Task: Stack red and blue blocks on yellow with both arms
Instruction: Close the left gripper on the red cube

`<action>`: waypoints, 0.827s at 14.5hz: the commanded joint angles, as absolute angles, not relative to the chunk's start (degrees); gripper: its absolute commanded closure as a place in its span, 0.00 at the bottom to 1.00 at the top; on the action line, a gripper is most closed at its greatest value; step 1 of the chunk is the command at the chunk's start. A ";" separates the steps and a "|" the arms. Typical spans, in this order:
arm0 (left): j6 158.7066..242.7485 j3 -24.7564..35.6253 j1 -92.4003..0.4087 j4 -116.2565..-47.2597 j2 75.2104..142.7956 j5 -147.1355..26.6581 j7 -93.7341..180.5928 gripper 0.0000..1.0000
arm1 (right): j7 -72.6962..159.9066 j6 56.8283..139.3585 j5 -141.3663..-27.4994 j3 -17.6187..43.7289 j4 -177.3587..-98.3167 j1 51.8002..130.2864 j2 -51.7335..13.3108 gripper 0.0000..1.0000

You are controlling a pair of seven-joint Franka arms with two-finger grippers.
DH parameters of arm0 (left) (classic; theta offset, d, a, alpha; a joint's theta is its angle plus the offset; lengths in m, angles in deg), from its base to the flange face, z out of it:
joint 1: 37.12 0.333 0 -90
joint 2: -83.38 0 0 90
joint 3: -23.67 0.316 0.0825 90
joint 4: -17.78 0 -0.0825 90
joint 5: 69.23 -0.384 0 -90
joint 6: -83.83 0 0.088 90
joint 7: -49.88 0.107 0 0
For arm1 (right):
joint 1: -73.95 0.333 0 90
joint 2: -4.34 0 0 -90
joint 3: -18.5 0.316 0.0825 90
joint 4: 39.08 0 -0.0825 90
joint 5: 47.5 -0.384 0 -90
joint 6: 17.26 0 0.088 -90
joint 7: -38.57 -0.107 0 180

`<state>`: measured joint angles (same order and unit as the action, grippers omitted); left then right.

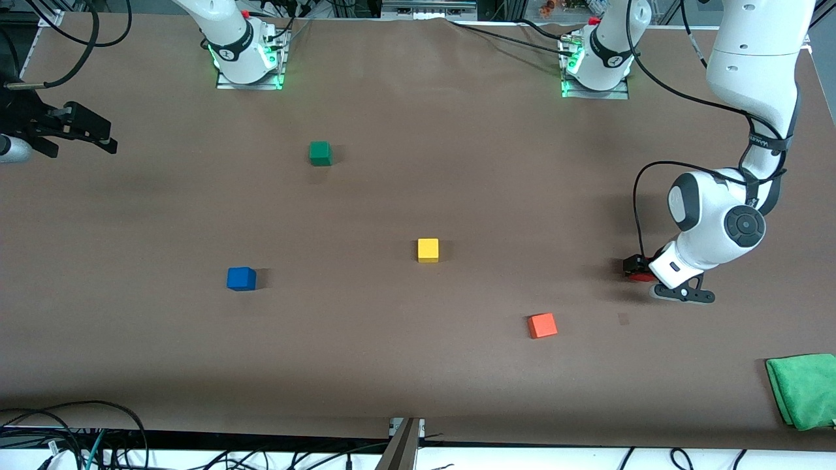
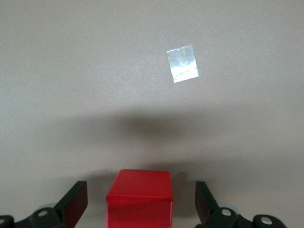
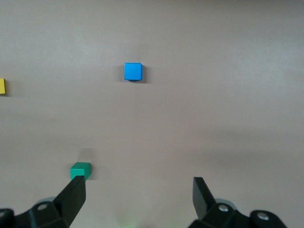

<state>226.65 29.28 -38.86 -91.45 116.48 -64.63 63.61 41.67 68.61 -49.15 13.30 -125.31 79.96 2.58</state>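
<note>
The red block [image 1: 643, 277] sits on the table toward the left arm's end. My left gripper [image 1: 637, 269] is down around it, open. In the left wrist view the red block [image 2: 139, 197] lies between the two fingers [image 2: 75, 203] with a gap on each side. The yellow block [image 1: 428, 250] stands mid-table, and only its edge [image 3: 2, 86] shows in the right wrist view. The blue block [image 1: 241, 279] lies toward the right arm's end and also shows as [image 3: 133, 71]. My right gripper [image 1: 98, 134] waits open and empty at that end of the table [image 3: 137, 199].
A green cube [image 1: 320, 153] sits nearer the robots' bases than the yellow block, also seen in the right wrist view [image 3: 80, 171]. An orange cube [image 1: 542, 325] lies between the yellow and red blocks, nearer the front camera. A green cloth [image 1: 803, 390] rests at the corner. A tape patch [image 2: 183, 63] marks the table.
</note>
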 commanded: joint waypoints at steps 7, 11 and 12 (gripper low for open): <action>226.47 29.39 -38.62 -90.94 118.01 -63.17 64.73 0.02 | 42.35 68.08 -48.91 13.32 -124.95 79.92 2.76 0.00; 226.21 29.39 -38.53 -90.85 117.75 -63.17 64.73 0.19 | 42.35 68.08 -48.91 13.32 -124.95 79.92 2.76 0.00; 226.12 29.39 -38.53 -90.85 117.57 -63.17 64.73 0.19 | 42.35 68.08 -48.99 13.32 -124.95 79.92 2.76 0.00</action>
<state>226.66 29.37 -38.72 -91.41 117.88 -64.63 63.62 41.67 68.61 -49.15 13.30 -125.31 79.96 2.58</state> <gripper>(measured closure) 0.198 0.000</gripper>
